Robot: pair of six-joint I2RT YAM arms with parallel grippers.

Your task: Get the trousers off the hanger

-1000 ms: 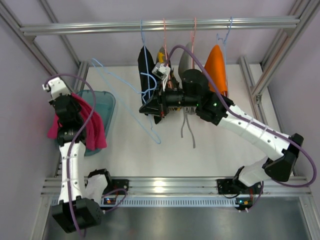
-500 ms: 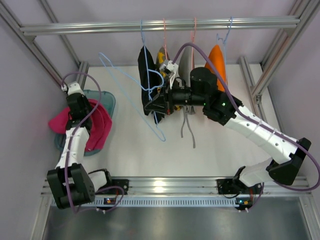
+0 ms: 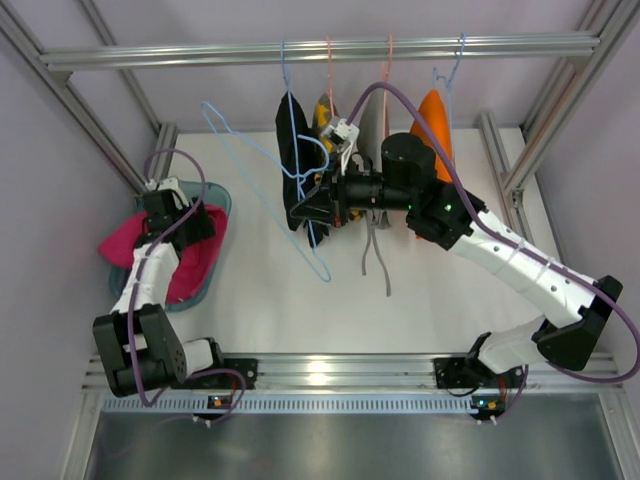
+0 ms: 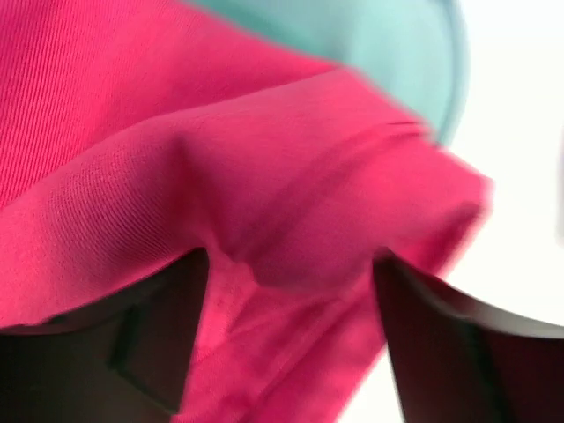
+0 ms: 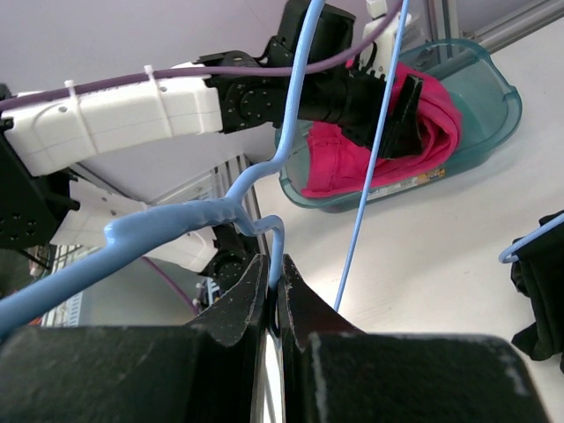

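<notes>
1. The left gripper hangs over the teal bin at the left side of the table. Its fingers stand apart, and the magenta trousers sag into the gap between them without being pinched.
2. In the top view the magenta pair lies in a heap in the bin, with one end spilling over the bin's outer rim towards the wall. That pair looks finished with: it is off its hanger and in the bin.
3. The right gripper is clamped on the wire of an empty light-blue hanger, jaws together just below the bend of the hook. The hanger slants across the table's middle, clear of the rail.
4. The black trousers are draped on their own blue hanger, which hooks over the rail. They hang downwards, so the long axis runs from the rail towards the table.
5. The coming move turns on this relation: the black pair hangs just beside the right gripper, on its far side towards the rail, and is well apart from the left gripper at the bin.
6. My judgement is that the right arm is much the nearer but is busy with the empty hanger. Either it sets that hanger down first, or the left arm crosses from the bin to the black pair.
7. From the left arm, the black trousers lie to its right and farther from the bases.
</notes>
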